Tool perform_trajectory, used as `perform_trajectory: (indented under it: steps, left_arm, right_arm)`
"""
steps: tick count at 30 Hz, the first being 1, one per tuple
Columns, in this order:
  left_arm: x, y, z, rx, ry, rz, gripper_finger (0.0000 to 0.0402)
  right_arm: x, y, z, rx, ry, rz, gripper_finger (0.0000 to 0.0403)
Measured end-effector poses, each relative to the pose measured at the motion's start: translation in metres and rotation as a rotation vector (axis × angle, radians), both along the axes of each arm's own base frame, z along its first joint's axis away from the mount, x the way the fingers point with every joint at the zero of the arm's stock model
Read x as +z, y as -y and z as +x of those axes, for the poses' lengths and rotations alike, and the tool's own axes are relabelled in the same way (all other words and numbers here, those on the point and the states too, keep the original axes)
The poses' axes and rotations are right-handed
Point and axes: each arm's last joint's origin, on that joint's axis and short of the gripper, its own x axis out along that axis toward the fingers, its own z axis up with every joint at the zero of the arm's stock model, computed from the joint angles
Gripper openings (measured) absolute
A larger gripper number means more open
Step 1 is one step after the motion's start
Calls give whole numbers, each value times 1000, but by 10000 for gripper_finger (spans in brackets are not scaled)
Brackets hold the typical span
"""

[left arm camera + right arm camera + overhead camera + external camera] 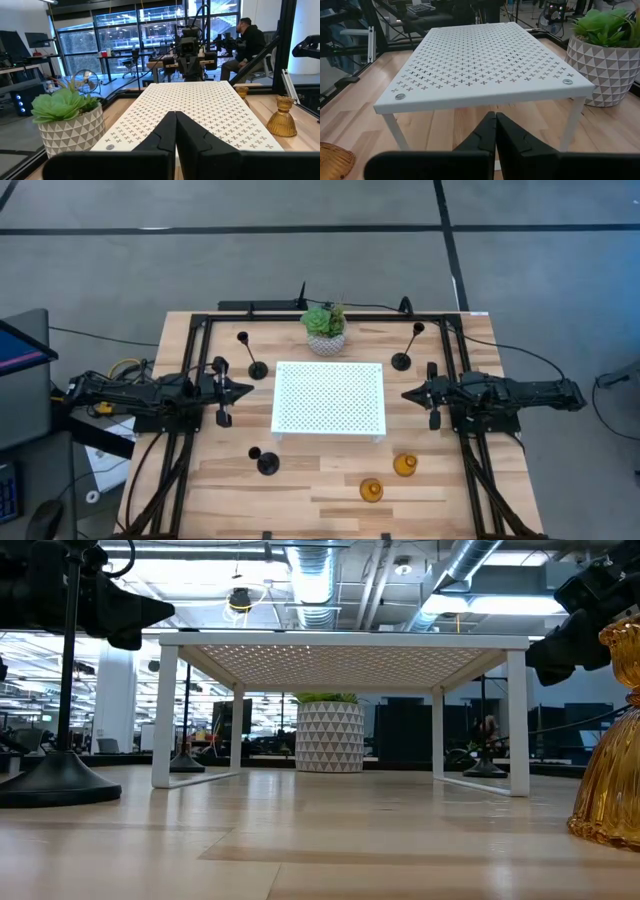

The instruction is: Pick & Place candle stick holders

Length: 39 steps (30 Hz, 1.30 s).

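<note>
Two tall thin-stemmed black holders stand on their round bases at the far left [256, 366] and far right [402, 359] of the table. A black holder [266, 462] stands near the front left. Two amber holders [405, 466] [371, 491] stand near the front right. My left gripper [247, 391] is shut and empty, left of the white perforated rack [329, 397], tips toward it. My right gripper [407, 394] is shut and empty on the rack's right. The wrist views show both fingertip pairs closed [176, 115] [496, 116].
A green plant in a white patterned pot [325, 330] stands behind the rack at the far edge. The rack stands on thin legs [162, 715] in the middle of the table. A black frame [195, 330] runs around the table. A person [250, 37] sits in the room beyond.
</note>
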Motion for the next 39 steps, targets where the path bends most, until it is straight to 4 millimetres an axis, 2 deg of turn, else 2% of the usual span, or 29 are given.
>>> perform_trajectory:
  steps: [16,23,28,36,39]
  left_arm:
    - [0,0,0,-3,2,-12,6]
    - [0,0,0,-63,40,-253,6]
    - [0,0,0,-69,44,-277,6]
    - [1,0,0,-108,74,-434,6]
    - [1,0,0,-139,94,-554,6]
  right_arm:
    - [0,0,0,0,0,0,0]
    - [0,0,0,-5,0,0,0]
    - [0,0,0,-5,0,0,0]
    - [0,1,0,-6,1,3,0]
    - [2,0,1,-26,38,186,0]
